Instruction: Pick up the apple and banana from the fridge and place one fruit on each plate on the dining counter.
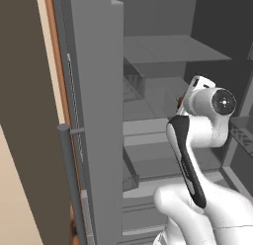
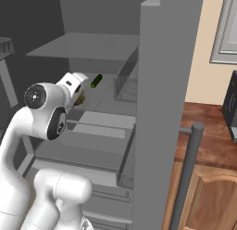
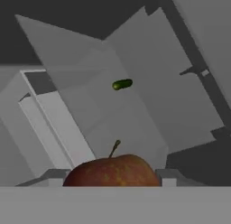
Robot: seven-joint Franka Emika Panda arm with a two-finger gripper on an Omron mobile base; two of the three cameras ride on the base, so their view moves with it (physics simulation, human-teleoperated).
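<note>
Grey shelving and plain grey walls make up the setting, the inside of the open fridge (image 1: 163, 51), with its door swung out on the near left and the long cylindrical door handle (image 1: 70, 180) standing nearest of all. A wall counter (image 2: 208, 131) with a reddish wood top is seen to the right of the fridge in the right base view.

Nearer than the shelves, the white arm is reached in over a middle shelf, and the gripper (image 2: 81, 98) is hidden behind the wrist in both base views. In the hand view the apple (image 3: 112, 171) is seen right at the bottom edge, stem up, very close to the camera; the finger tips are not made out, so whether it is held or merely approached cannot be told.

The apple is judged to be firm, light and smooth-skinned, so a grip across its widest part, below the stem, is advised; too high a hold is likely to let it slip.

Farther back on the same shelf, a small dark green vegetable (image 2: 96, 81) is seen lying well apart from the apple.
</note>
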